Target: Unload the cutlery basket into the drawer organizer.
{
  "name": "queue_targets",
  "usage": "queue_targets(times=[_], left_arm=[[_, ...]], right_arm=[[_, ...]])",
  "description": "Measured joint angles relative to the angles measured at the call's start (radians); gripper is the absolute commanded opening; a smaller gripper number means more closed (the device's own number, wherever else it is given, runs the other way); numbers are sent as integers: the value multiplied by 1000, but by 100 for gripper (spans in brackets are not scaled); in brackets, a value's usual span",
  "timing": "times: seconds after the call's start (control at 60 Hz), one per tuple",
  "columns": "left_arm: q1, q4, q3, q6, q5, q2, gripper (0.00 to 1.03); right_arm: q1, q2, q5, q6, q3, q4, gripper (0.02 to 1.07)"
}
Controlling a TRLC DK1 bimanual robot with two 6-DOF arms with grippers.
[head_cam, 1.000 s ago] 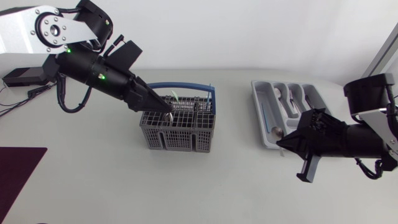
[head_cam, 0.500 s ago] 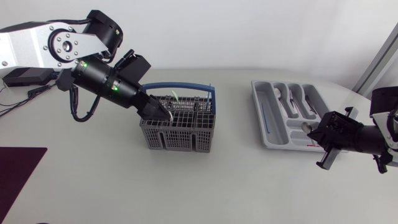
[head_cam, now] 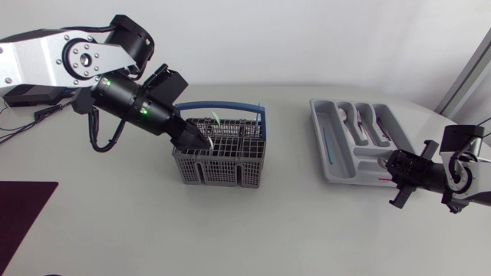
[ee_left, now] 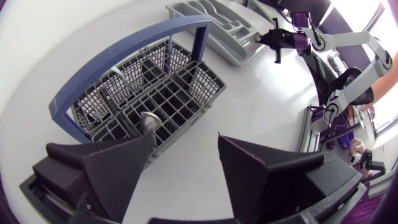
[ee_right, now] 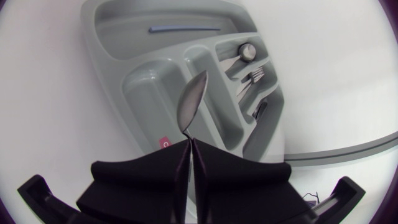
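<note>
from above, the left gripper (head_cam: 198,142) sits at the cutlery basket (head_cam: 230,165). in the left wrist view its fingers (ee_left: 118,168) are open, and a utensil (ee_left: 149,122), maybe a spoon, stands in the basket just ahead, untouched. in the right wrist view the right gripper (ee_right: 189,144) is pinched tight on a spoon (ee_right: 191,102) over the drawer organizer (ee_right: 124,37).

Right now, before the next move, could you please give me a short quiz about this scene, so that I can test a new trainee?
1. True or false: the fingers of the left gripper are shut on a piece of cutlery.
2. What does the right gripper hold near the grey plastic drawer organizer? A) a fork B) a shiny metal spoon C) nothing
3. What colour is the arched handle of the grey mesh cutlery basket?
Key: 1 false, they stand open, gripping nothing. 2 B. 3 blue.
</note>
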Motion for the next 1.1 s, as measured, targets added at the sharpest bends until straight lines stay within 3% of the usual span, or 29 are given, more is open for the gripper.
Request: queue_targets(times=[0.167, 0.233, 0.3, 0.317, 0.433, 0.517, 0.7, 0.883, 1.1], left_arm=[[-2, 7, 0, -7, -18, 0, 92], [-5, 10, -2, -15, -19, 0, 92], [-8, 11, -8, -22, -22, 0, 92], [-9, 11, -9, -22, -22, 0, 92], [-15, 11, -13, -22, -31, 0, 92], [-17, 12, -13, -28, -43, 0, 92], [-26, 16, -14, -47, -75, 0, 92], [-57, 37, -17, -81, -132, 0, 92], [-137, 182, -99, -91, -328, -28, 92]], right_arm=[[16, 83, 70, -15, 7, 93, 12], [40, 107, 95, -15, 8, 124, 20], [66, 124, 107, -14, 7, 136, 31], [71, 126, 108, -14, 6, 137, 42], [98, 126, 124, -8, 4, 167, 76], [98, 99, 129, 2, 0, 169, 90], [92, -43, 123, 16, -23, 130, 95], [94, -188, 99, 86, -22, -49, 98], [180, -330, 73, 183, -26, -216, 98]])
